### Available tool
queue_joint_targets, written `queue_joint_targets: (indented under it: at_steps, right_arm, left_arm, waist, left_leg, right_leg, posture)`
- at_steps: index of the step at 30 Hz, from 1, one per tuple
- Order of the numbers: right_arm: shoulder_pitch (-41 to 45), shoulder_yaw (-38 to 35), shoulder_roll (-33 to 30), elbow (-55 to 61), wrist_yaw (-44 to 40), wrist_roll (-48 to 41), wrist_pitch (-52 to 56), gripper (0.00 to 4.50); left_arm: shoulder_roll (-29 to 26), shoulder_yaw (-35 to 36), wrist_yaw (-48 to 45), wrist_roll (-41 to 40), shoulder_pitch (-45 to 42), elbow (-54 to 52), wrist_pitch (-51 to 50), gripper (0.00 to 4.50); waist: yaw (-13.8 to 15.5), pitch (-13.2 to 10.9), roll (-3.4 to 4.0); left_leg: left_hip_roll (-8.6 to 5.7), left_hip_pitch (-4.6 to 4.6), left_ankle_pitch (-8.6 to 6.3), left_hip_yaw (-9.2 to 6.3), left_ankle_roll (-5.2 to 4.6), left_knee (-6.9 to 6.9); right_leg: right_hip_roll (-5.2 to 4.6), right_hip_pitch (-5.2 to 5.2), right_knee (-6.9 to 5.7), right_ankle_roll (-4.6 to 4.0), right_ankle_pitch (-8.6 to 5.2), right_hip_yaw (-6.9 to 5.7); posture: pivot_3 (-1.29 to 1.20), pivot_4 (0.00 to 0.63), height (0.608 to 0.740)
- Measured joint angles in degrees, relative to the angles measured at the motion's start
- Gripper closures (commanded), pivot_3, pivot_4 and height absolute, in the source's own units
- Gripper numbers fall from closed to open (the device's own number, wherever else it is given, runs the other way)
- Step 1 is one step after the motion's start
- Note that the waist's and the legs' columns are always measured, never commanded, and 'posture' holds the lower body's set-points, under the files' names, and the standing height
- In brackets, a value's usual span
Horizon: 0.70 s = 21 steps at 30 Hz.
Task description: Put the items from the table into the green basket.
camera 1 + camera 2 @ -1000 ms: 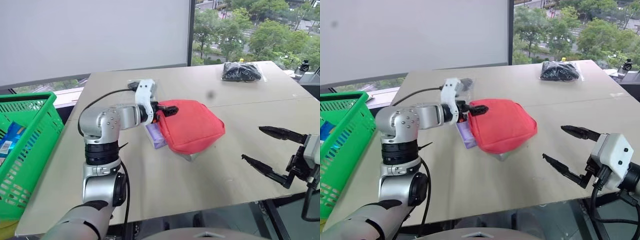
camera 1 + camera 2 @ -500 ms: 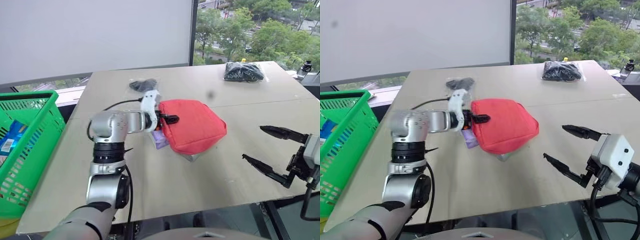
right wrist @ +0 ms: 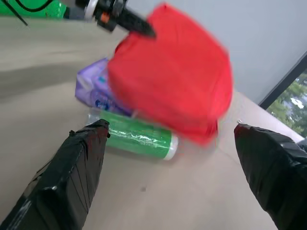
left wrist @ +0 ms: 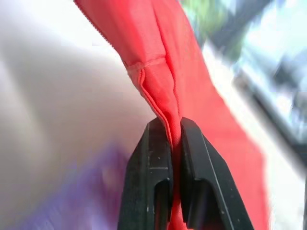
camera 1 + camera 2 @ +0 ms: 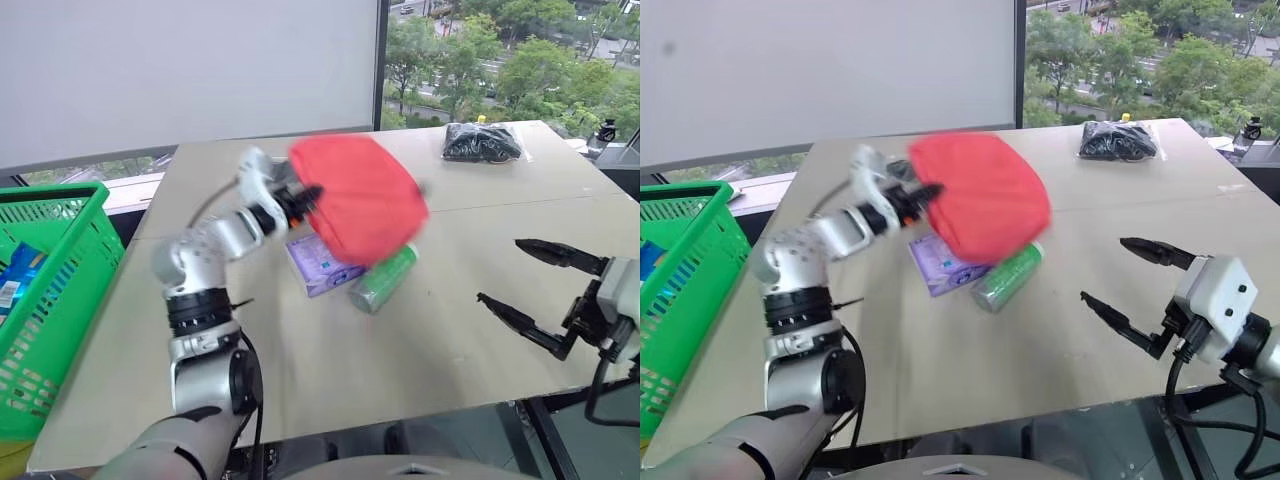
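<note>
My left gripper (image 5: 305, 195) is shut on the edge of the flat red pouch (image 5: 360, 205), and the fabric is pinched between its fingers (image 4: 153, 163). The pouch hangs in the air above the table (image 5: 430, 360). Under it lie the purple packet (image 5: 315, 265) and the green can (image 5: 383, 280), which is on its side. A clear bag with black contents (image 5: 483, 142) rests at the far right of the table. The green basket (image 5: 55, 193) stands off the table's left side. My right gripper (image 5: 500, 270) stands open near the right front edge, apart from everything.
A blue packet (image 5: 15, 275) lies inside the basket. A seam crosses the table behind the can. A window with trees outside runs behind the table's far right, and a dark ledge stands past the right edge.
My left gripper has shut on the pouch's edge and lifted it up off the table, uncovering the green can and more of the purple packet. The right gripper has stayed put.
</note>
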State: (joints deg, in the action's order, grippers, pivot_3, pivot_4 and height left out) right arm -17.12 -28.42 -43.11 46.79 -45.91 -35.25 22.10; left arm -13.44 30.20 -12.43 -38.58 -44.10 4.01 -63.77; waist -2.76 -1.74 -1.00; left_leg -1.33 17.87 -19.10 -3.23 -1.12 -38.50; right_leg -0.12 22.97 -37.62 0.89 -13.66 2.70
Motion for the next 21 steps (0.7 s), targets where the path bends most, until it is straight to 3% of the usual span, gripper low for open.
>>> queue_joint_targets:
  at_steps: [3,8,11,15,18,19,21]
  right_arm:
    - [3.53,3.66,0.42,-1.31,0.90,0.36,0.00,0.00]
    - [8.95,7.15,0.68,-3.26,1.98,0.60,0.02,0.00]
    - [10.96,8.58,0.68,-3.97,2.04,0.85,0.01,0.00]
    - [11.02,8.97,0.67,-4.36,2.09,0.94,0.07,0.00]
    - [10.40,9.05,0.57,-4.36,2.03,1.17,0.06,0.00]
    - [10.07,9.08,0.56,-4.36,2.01,1.26,0.06,0.00]
    - [9.42,9.02,0.55,-4.37,2.01,1.27,0.07,0.00]
  left_arm:
    - [-3.28,7.43,6.86,0.77,-3.12,5.24,6.57,4.45]
    - [-7.46,11.33,13.64,5.80,-3.82,21.46,15.92,4.45]
    - [-7.48,12.48,15.51,6.57,-3.84,29.38,20.53,3.48]
    - [-7.49,13.61,16.22,5.63,-2.76,31.11,21.41,1.80]
    - [-10.93,9.49,7.63,-0.40,2.97,22.23,9.76,0.35]
    - [-13.03,7.19,4.22,-1.62,5.38,19.15,6.70,0.08]
    - [-19.81,-0.12,-6.19,-3.88,11.68,10.52,0.83,0.08]
  waist:
    - [0.31,0.03,0.04]
    - [1.83,0.05,-0.11]
    - [3.00,0.10,-0.18]
    - [3.58,0.12,-0.28]
    - [3.05,0.12,-0.28]
    - [2.69,0.13,-0.29]
    - [1.77,0.13,-0.26]
  left_leg:
    - [-0.02,-0.11,0.00,-0.03,0.01,0.05]
    - [-0.14,0.13,0.01,-0.27,0.02,0.02]
    - [-0.29,0.63,0.01,-0.46,0.02,-0.05]
    - [-0.33,1.15,0.01,-0.52,0.02,-0.13]
    - [-0.36,1.29,0.00,-0.49,0.00,-0.08]
    - [-0.36,1.36,0.00,-0.47,0.00,-0.08]
    - [-0.36,1.54,0.03,-0.44,0.04,-0.11]
  right_leg:
    - [-0.04,0.03,0.00,-0.01,0.01,0.00]
    - [-0.25,0.29,0.00,-0.03,0.04,-0.24]
    - [-0.48,0.75,-0.07,-0.02,0.04,-0.44]
    - [-0.61,1.26,-0.11,-0.04,0.06,-0.54]
    - [-0.67,1.44,-0.16,-0.03,0.05,-0.53]
    - [-0.67,1.54,-0.22,-0.04,0.05,-0.51]
    - [-0.67,1.78,-0.31,-0.04,0.05,-0.48]
  posture:
    - [-0.07,0.000,0.740]
    - [-0.03,0.000,0.740]
    - [-0.04,0.000,0.740]
    - [-0.04,0.000,0.740]
    - [-0.05,0.000,0.740]
    - [-0.05,0.000,0.740]
    - [-0.05,0.000,0.740]
